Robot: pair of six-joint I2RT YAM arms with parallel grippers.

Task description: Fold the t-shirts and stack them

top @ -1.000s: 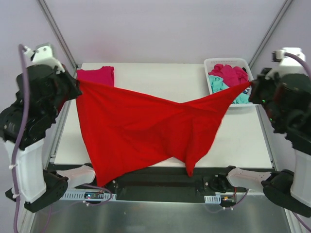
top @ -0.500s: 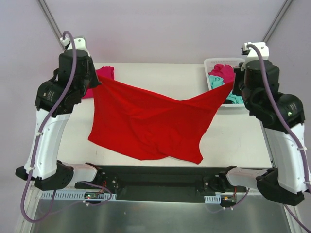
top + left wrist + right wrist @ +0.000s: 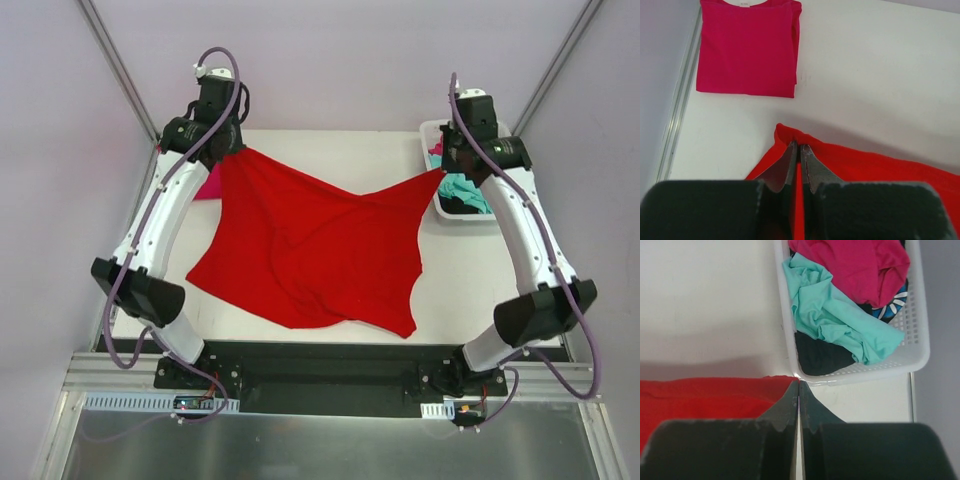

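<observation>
Left arm [image 3: 165, 215], right arm [image 3: 520, 225] stretched forward; left pincer [image 3: 799, 148], right pincer [image 3: 799, 383] clamp red t-shirt [image 3: 310, 250] corners.

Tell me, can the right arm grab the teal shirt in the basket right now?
Probably not yet. The right gripper is shut on a corner of the red t-shirt, so it is busy. The teal shirt lies uncovered in the white basket just ahead, so after letting go the way looks free.

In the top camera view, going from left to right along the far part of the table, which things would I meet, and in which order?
folded magenta t-shirt → red t-shirt, spread across the middle → white basket
</observation>
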